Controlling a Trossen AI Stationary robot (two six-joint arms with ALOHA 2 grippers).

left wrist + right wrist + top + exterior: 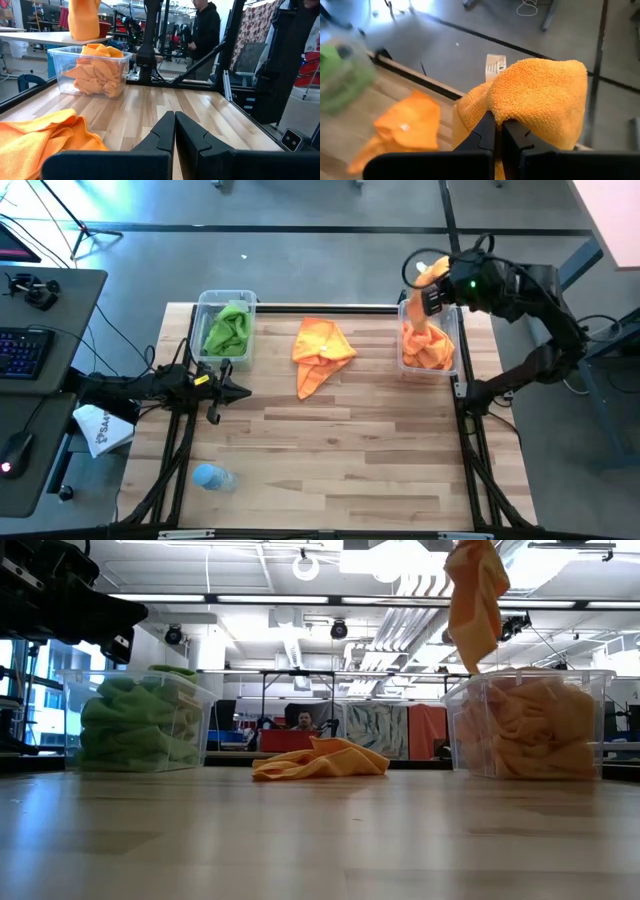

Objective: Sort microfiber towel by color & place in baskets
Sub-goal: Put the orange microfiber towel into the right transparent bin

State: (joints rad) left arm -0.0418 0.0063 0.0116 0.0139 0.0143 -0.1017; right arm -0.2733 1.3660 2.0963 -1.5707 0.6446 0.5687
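Microfiber towels, L to R across the table (330,450): green ones bunched inside the left basket (226,301) at the far-left part of the top, w/ green towels (229,330) filling it nearly to the rim in the low view. Left gripper (243,391) is raised just in front of that basket near the table's left edge, fingers pressed together, nothing in them. Loose orange towel (322,352) lies crumpled on the wood near the far edge, about midway btwn the two baskets, touching neither. Right basket (455,340) stands at the far-right corner, holding a pile of orange towels (428,352). Right gripper (432,298) is up above that basket, clamped on a held orange towel (430,276); cloth drapes over the fingers and hangs down toward the pile. Pale blue bottle (211,477) lies near the front-left corner. A person (204,30) in dark clothes stands beyond the table.
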